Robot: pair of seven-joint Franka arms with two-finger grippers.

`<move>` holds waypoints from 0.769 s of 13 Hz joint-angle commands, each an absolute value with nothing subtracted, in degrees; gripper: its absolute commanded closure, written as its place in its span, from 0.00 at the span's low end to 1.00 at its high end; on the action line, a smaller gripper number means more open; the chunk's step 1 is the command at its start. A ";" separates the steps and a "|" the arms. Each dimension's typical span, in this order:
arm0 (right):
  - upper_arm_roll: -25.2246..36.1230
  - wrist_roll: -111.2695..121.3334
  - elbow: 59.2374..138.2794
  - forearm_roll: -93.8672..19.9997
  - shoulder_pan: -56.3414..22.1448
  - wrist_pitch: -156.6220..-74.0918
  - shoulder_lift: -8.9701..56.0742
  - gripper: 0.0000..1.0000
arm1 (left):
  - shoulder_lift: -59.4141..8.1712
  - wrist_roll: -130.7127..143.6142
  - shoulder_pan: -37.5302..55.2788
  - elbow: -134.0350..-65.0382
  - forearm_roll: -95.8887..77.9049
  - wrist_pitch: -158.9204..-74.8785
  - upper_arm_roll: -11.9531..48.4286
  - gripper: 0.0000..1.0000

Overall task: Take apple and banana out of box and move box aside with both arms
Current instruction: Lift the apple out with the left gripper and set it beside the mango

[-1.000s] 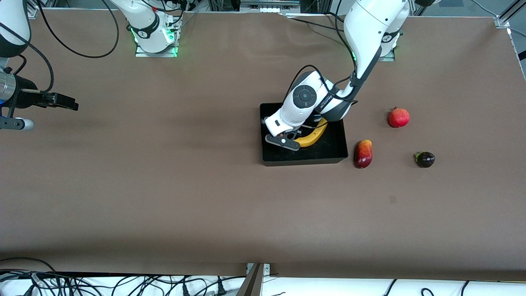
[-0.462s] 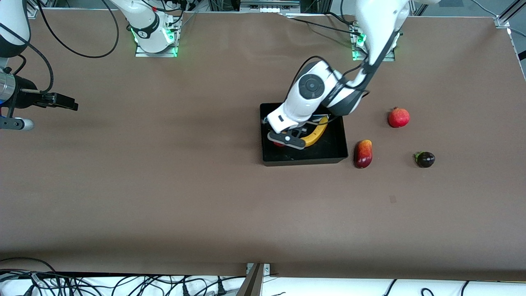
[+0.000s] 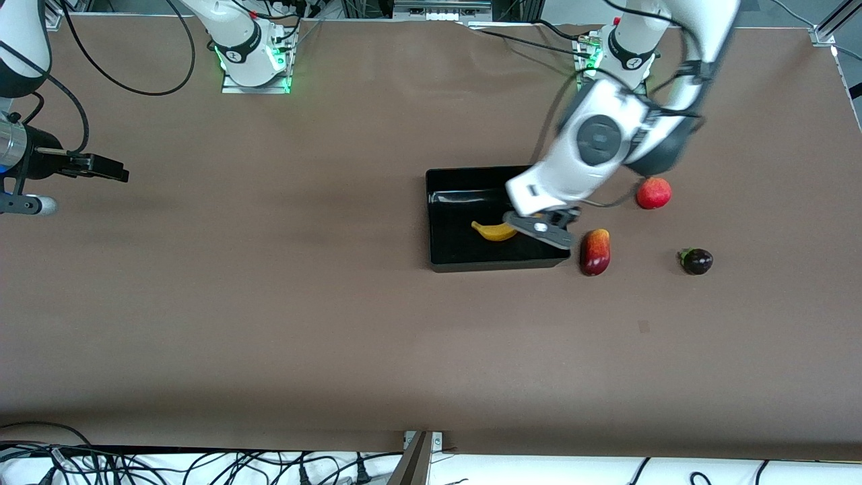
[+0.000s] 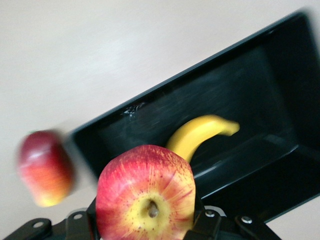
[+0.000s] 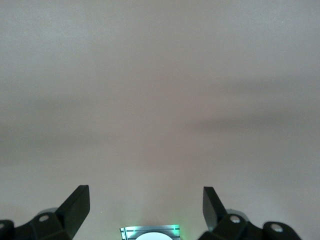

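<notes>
**Apple up, banana left in box**

Your left gripper [image 4: 145, 227] is clamped on the apple [image 4: 145, 192], stem end facing the wrist cam, carried over the box [image 3: 465, 183] corner toward the left arm's end, by the mango [image 3: 595, 251]; likely heading for bare table. The banana [image 3: 495, 231] lies flat in the box, long axis roughly along the table's length, curve bowing toward the front cam. Your right gripper [image 5: 145, 200] waits w/ fingers spread over bare table.
</notes>
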State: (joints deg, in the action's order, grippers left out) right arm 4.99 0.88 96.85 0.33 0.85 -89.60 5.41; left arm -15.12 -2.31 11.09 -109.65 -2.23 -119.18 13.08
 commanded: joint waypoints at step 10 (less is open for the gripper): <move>4.48 1.14 95.98 0.79 1.23 -89.12 5.54 0.00 | -14.05 -26.37 -7.38 -130.61 5.53 -136.31 10.20 1.00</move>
